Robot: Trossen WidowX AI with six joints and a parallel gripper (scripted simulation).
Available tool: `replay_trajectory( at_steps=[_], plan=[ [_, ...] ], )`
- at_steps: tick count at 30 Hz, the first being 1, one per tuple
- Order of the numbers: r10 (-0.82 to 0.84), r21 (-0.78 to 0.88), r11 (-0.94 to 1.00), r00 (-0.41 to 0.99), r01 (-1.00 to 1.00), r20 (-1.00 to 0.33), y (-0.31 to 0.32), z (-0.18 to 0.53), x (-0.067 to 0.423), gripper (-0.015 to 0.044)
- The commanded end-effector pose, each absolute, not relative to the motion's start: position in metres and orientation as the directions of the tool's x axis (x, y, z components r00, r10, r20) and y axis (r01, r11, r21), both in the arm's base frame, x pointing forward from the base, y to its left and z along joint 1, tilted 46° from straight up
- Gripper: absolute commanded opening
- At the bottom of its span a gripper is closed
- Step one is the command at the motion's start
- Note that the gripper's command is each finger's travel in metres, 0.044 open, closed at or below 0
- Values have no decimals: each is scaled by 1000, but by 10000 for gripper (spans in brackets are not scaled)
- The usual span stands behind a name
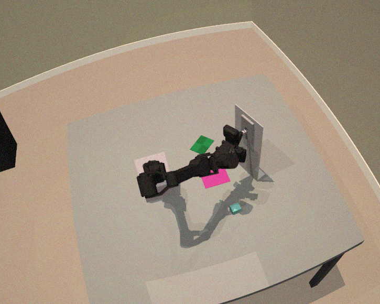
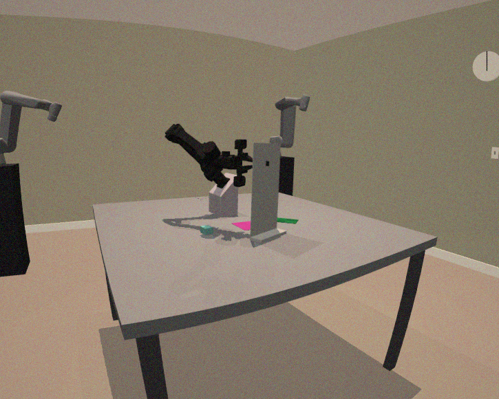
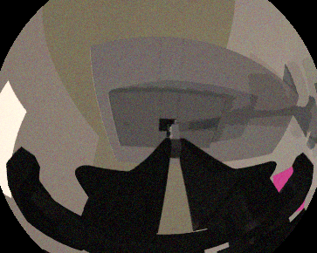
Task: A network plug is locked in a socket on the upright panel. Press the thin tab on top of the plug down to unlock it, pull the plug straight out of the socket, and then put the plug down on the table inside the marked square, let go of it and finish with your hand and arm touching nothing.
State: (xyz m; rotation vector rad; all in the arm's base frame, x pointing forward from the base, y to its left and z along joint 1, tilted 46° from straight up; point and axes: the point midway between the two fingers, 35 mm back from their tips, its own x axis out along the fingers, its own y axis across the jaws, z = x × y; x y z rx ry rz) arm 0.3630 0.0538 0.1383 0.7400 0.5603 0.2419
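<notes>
The upright grey panel (image 1: 257, 153) (image 2: 264, 192) (image 3: 199, 57) carries a raised socket block (image 3: 138, 109) with a dark opening (image 3: 164, 124). My gripper (image 2: 250, 163) (image 3: 174, 142) is shut on the small pale plug (image 1: 243, 131) (image 3: 175, 131), directly in front of the block. Much of the opening shows dark beside the plug in the wrist view; whether the plug's front end is still inside is unclear. The thin tab cannot be made out clearly. On the table lie a green square (image 1: 202, 144) (image 2: 288, 221) and a pink one (image 1: 216, 180) (image 2: 241, 225), partly under the arm in the top view.
A small teal block (image 1: 235, 208) (image 2: 206, 230) lies on the table (image 1: 118, 137) (image 2: 176, 274), on the pink square's side away from the green one. The panel's foot (image 2: 269, 236) stands on the table. Two grey arms on black stands are in the background of the exterior view.
</notes>
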Motion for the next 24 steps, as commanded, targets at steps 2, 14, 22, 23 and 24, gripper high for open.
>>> replay_trajectory(
  at_steps=[2, 14, 22, 23, 24],
  plan=[
    [401, 693, 720, 829, -22, -390, 54, 141, 360, 0],
    [401, 693, 720, 829, -22, -390, 53, 141, 354, 0],
    [401, 693, 720, 829, -22, -390, 52, 142, 350, 0],
    [401, 693, 720, 829, -22, -390, 52, 142, 349, 0],
    [401, 693, 720, 829, -22, -390, 52, 142, 349, 0]
  ],
)
